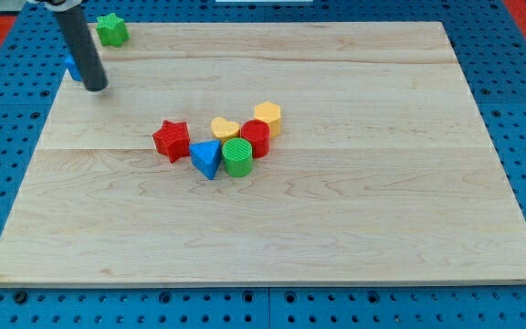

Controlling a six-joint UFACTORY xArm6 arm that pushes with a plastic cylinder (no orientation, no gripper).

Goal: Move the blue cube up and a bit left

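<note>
Nearest: green cylinder (237,158) and blue triangle (206,158) mid-table (382,228). Blue cube (71,66) sits at far-left edge, mostly hidden behind my tip (96,87), probably touching. No gripper, nothing held. Cube looks light, rigid, slides easily; push low on its near-right face.

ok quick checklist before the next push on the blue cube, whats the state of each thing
1. Blue cube in view: ok, though mostly hidden behind the rod, at the board's top left edge.
2. My tip against the cube: cannot tell; it sits just to the cube's lower right.
3. Room up and left: not ok, the cube is already at the board edge.
4. Green star clear of the path: ok, it lies to the upper right.
5. Middle cluster, such as the red star, out of the way: ok.
</note>
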